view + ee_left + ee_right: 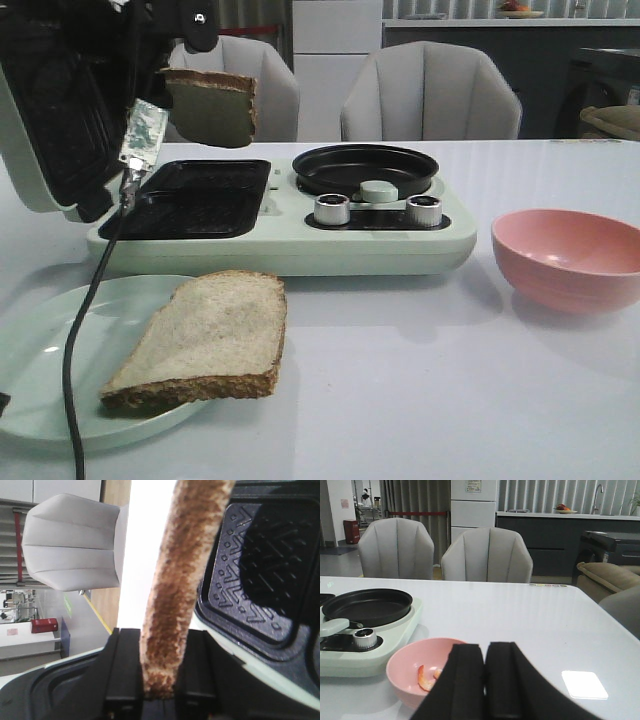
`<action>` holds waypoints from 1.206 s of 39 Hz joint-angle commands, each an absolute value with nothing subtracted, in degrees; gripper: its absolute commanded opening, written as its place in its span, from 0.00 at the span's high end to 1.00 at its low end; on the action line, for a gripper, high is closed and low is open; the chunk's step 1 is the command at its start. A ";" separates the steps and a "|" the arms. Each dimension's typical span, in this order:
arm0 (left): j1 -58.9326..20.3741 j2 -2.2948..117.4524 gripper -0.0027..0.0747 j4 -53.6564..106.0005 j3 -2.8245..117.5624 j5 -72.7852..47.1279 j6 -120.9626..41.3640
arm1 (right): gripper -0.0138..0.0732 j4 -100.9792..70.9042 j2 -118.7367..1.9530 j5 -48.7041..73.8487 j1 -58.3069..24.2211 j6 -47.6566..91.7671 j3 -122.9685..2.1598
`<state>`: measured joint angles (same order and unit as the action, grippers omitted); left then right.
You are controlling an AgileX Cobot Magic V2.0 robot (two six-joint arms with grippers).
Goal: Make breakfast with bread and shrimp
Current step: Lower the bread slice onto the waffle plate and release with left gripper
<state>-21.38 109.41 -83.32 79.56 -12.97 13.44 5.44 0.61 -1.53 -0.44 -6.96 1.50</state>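
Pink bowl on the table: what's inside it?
The pink bowl holds small orange-pink shrimp pieces. The right hand, fingers together, covers part of the bowl, so how many there are can't be seen.

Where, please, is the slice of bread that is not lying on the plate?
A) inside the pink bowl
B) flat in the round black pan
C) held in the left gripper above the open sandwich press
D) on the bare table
C: the left gripper is shut on the bread slice, which hangs above the sandwich press.
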 commanded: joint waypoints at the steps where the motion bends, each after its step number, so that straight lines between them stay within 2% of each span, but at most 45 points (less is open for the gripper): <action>1: -20.69 109.47 0.74 -85.09 83.67 -12.33 14.93 | 0.67 6.11 1.85 -6.46 -0.12 -6.87 0.57; 25: -20.53 113.50 0.73 -80.66 78.33 -12.58 17.48 | 0.67 6.11 1.85 -6.46 -0.12 -6.87 0.57; 29: -20.53 113.50 0.62 -79.26 78.21 -12.37 17.48 | 0.67 6.11 1.85 -6.46 -0.12 -6.87 0.57; 31: -20.53 113.50 0.52 -79.26 78.21 -11.87 17.57 | 0.67 6.11 1.85 -6.46 -0.12 -6.87 0.57; 36: -20.53 113.50 0.18 -79.26 78.21 -11.29 17.81 | 0.67 6.11 1.85 -6.46 -0.12 -6.87 0.57; 38: -20.53 113.50 0.11 -78.94 78.21 -11.57 17.81 | 0.67 6.11 1.85 -6.46 -0.12 -6.87 0.57; 40: -20.53 113.28 0.07 -77.97 78.21 -12.00 17.81 | 0.67 6.11 1.85 -6.46 -0.12 -6.87 0.57; 47: -21.58 110.69 0.07 -71.76 78.21 -13.56 17.81 | 0.67 6.11 1.85 -6.46 -0.12 -6.87 0.57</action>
